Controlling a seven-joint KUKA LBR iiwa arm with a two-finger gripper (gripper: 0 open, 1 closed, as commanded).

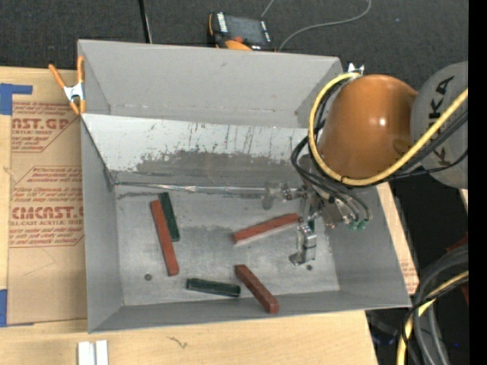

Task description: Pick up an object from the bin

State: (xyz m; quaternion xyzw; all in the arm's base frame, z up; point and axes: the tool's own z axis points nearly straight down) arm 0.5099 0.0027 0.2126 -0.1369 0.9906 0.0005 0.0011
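Note:
My gripper point(288, 225) hangs under the orange dome at the bin's right side. It is open, with one fingertip point(270, 197) toward the back wall and the other point(304, 254) toward the front. A flat red stick point(263, 230) lies slanted on the bin floor, and its right end sits between the two fingers. I cannot tell whether either finger touches it. A shorter brown-red stick point(256, 288) lies near the front wall, just left of the front fingertip.
A dark green stick point(213, 287) rests by the front wall. On the left, a long red stick point(163, 238) lies beside another dark green one point(169, 216). The bin's sloping walls close in on all sides.

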